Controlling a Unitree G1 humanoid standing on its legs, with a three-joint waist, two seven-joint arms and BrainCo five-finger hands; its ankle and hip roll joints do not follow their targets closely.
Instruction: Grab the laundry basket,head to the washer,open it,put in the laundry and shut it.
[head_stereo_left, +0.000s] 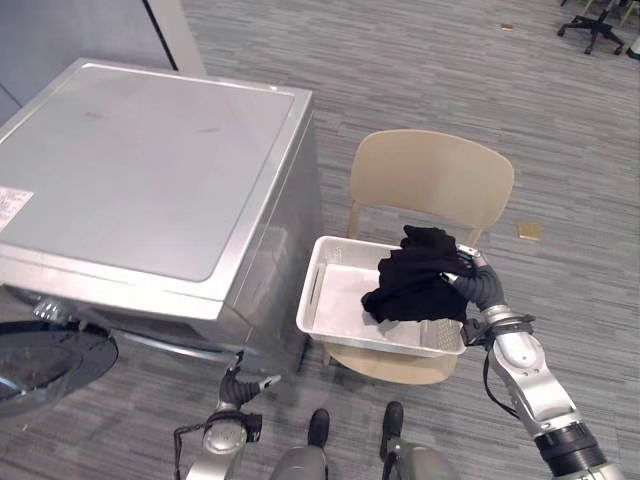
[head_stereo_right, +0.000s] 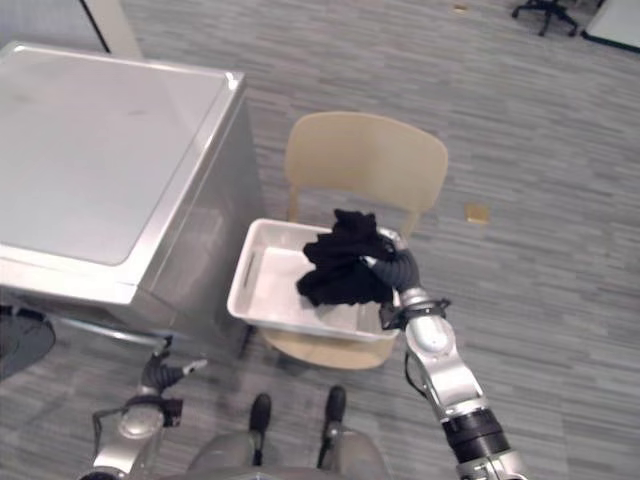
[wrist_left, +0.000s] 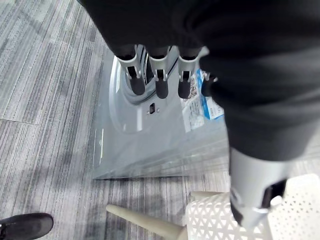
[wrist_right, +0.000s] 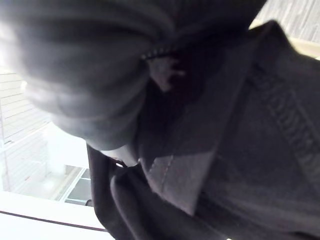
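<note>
The laundry (head_stereo_left: 415, 277) is a bundle of black cloth, crumpled, and it rises above the rim at the right end of the white basket (head_stereo_left: 335, 292). The basket is a shallow rectangular tray with perforated walls, and it stands on the seat of a beige chair (head_stereo_left: 432, 172) in the middle of the frame. The right hand (head_stereo_left: 478, 281) is at the right edge of the cloth, its dark ribbed cover touching the bundle. Its fingers are partly hidden in the cloth, nearly closed and gripping it. In the right wrist view the dark cloth (wrist_right: 220, 150) lies directly against the hand.

The left hand (head_stereo_left: 240, 385) is low at the bottom of the frame, beside the washer, with fingers straight and holding nothing.

The washer (head_stereo_left: 150, 180) is a silver-grey box in the upper left, and its round door (head_stereo_left: 45, 360) hangs open at the lower left. The floor (head_stereo_left: 560, 150) is grey striped carpet. A black office chair (head_stereo_left: 598, 28) stands in the upper right corner.
</note>
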